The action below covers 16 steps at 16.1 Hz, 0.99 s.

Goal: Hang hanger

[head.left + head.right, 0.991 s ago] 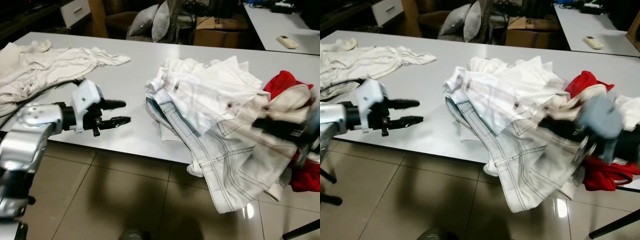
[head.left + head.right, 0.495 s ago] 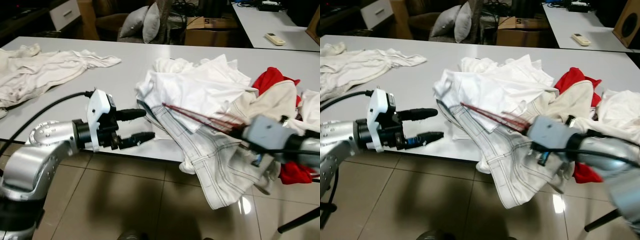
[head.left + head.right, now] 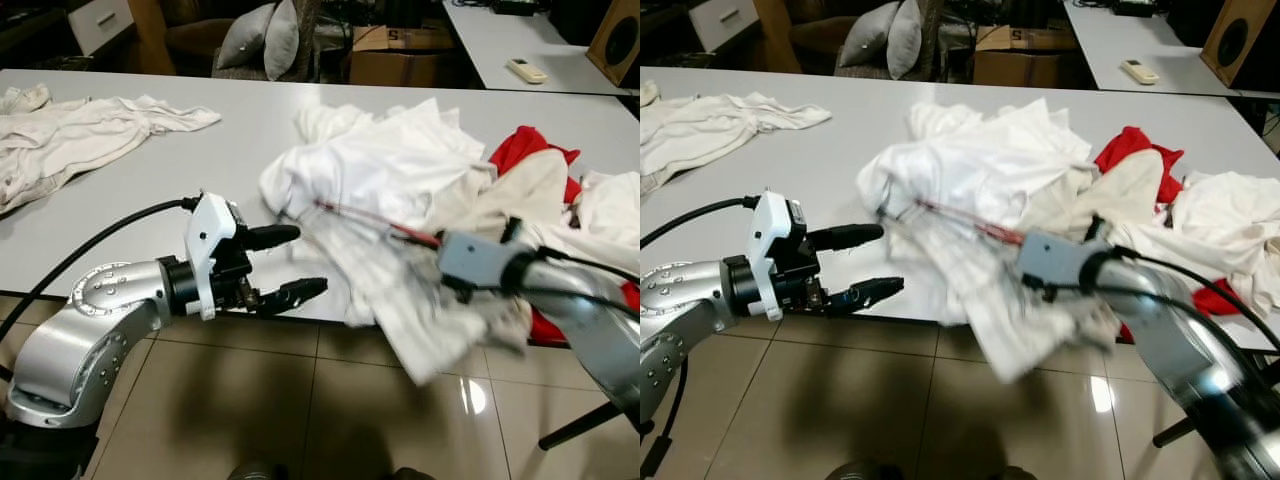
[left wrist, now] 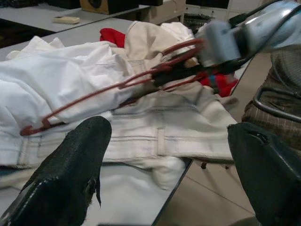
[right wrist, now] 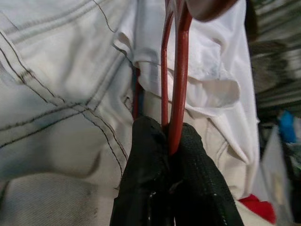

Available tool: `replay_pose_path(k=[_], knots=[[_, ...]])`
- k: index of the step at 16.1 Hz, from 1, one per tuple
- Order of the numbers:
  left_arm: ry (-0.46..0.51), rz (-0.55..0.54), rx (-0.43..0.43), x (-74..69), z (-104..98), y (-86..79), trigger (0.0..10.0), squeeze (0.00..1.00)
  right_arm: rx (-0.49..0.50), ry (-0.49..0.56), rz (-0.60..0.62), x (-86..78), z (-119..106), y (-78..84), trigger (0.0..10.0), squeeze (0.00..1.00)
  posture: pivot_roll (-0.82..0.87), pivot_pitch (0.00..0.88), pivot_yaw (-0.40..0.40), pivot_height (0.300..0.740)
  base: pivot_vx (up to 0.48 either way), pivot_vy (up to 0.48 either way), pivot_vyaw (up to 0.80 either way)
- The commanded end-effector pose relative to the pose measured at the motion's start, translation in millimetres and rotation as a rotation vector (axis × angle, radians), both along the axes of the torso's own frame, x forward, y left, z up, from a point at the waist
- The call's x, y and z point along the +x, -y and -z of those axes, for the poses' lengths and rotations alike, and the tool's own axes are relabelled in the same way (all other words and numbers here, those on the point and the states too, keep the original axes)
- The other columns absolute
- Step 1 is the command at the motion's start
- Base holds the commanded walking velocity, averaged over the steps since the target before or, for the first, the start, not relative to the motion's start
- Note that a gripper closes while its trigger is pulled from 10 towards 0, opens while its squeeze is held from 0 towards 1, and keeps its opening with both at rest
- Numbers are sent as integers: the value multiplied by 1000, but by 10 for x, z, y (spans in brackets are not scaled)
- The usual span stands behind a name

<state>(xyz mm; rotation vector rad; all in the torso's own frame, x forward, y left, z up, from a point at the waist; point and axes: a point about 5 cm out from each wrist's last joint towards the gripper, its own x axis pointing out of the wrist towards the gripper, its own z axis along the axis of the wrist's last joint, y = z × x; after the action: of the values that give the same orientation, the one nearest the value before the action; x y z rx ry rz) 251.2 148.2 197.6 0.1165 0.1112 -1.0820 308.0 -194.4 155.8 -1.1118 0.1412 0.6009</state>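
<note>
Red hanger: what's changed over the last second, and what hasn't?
The right gripper has lowered the red hanger onto the clothes pile, dragging the pale jeans off the table edge. The left gripper has come closer to the pile, staying open. The cream shirt stayed put.

A lived-in home room, glossy beige floor tiles (image 3: 330, 400), long white counter (image 3: 200, 150) strewn with heaped laundry (image 3: 390, 170), grey cushions (image 3: 262, 35) on a dark sofa behind, cardboard box (image 3: 395, 62), remote control (image 3: 525, 69) on a second table.
</note>
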Motion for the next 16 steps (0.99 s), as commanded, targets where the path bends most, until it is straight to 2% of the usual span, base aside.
replay_pose_path(k=[1,4,5,6,7,8,9,10,11,14,15,16], knots=[[12,-11,6,-6,-21,3,10000,1000,-71,-18,82,59,129,184,10000,0,26,70,39,740,0,0,0],[30,-43,3,16,-37,22,10000,1000,-88,72,141,327,23,356,10000,0,32,73,34,740,0,0,0],[31,-45,3,16,-38,25,10000,1000,-78,78,138,353,10,364,10000,0,32,73,34,740,0,0,0],[31,-46,0,9,-43,30,10000,1000,-5,70,129,372,-34,339,10000,0,33,74,33,740,0,0,0],[28,-51,-22,-13,-62,31,10000,1000,250,42,42,366,-182,203,10000,0,31,74,33,740,0,0,0],[25,-57,-34,-21,-72,23,10000,1000,366,24,-35,303,-288,113,10000,0,30,75,34,740,0,0,0],[25,-59,-37,-25,-76,19,10000,1000,400,20,-68,270,-335,82,10000,0,30,75,34,740,0,0,0],[22,-61,-43,-36,-92,-2,10000,1000,458,7,-143,150,-474,13,10000,0,32,72,40,740,0,0,0],[20,-61,-47,-38,-97,-10,10000,1000,467,1,-159,118,-506,1,10000,0,32,70,44,740,0,0,0],[26,-64,-73,-44,-168,-18,10000,1000,477,1,-226,-150,-790,54,10000,0,35,75,49,740,0,0,0],[32,-105,-86,-25,-187,-22,10000,1000,493,7,-230,-260,-907,90,10000,0,33,76,48,740,0,0,0],[50,-175,-54,22,-173,-35,10000,1000,540,31,-213,-361,-1039,120,10000,0,33,76,48,740,0,0,0]])
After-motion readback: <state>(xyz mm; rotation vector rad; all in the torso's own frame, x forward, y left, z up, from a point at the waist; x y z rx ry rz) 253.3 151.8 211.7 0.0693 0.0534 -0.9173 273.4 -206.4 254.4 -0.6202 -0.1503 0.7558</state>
